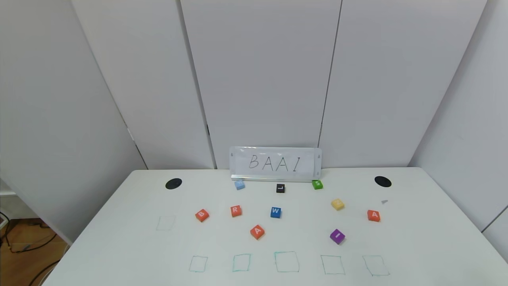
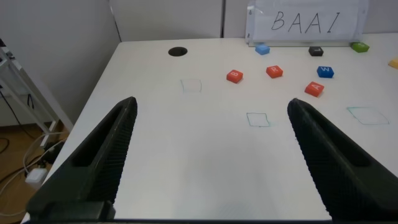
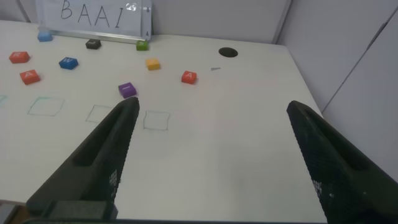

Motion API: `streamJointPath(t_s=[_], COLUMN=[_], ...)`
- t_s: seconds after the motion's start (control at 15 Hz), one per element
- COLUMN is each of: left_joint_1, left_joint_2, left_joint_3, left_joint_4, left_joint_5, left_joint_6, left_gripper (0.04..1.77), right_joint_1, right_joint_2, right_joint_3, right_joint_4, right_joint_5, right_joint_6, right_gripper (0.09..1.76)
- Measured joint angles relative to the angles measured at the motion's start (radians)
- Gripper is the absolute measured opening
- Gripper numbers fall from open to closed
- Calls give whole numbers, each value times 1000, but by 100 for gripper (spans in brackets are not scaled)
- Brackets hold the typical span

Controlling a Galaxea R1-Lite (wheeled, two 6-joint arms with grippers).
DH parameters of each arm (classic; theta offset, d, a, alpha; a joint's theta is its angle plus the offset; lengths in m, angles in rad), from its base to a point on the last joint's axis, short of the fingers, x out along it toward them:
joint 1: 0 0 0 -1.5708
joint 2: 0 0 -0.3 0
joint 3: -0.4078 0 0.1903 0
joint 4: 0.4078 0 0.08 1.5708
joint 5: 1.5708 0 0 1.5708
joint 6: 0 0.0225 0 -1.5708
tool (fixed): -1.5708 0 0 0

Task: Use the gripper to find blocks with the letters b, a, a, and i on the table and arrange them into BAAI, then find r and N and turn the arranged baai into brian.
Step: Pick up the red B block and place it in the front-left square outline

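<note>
On the white table (image 1: 119, 246), orange-red blocks B (image 1: 202, 215), A (image 1: 257, 231) and a second A (image 1: 373, 215) lie scattered, with the purple I (image 1: 337, 236) between the two A blocks. The orange-red r (image 1: 236, 211) sits just right of B. I cannot read an N on any block. Neither gripper shows in the head view. My left gripper (image 2: 211, 106) hangs open and empty over the near left of the table, short of B (image 2: 234, 76). My right gripper (image 3: 212, 106) hangs open and empty over the near right, short of I (image 3: 127, 89).
A sign reading BAAI (image 1: 276, 163) stands at the back. Near it lie a light blue block (image 1: 239, 184), black L (image 1: 280, 188), green S (image 1: 317, 184), blue W (image 1: 275, 212) and a yellow block (image 1: 337, 204). Several green outlines (image 1: 286, 261) line the front edge.
</note>
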Motion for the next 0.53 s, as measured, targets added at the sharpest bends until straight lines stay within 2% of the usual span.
streamJointPath(t_s=[0.2, 0.53], left_joint_1=[0, -1], left_joint_2=[1, 101], left_joint_3=[-33, -150], left_joint_4=[11, 28], left_joint_5=[-3, -20], left_joint_6=[7, 14], left_gripper=[172, 172], right_joint_1=[0, 0], right_joint_2=[0, 65], right_joint_3=[-11, -131], right_joint_4=[13, 97], right_joint_5=[1, -2], right_joint_6=[-4, -6], right_gripper=[171, 171])
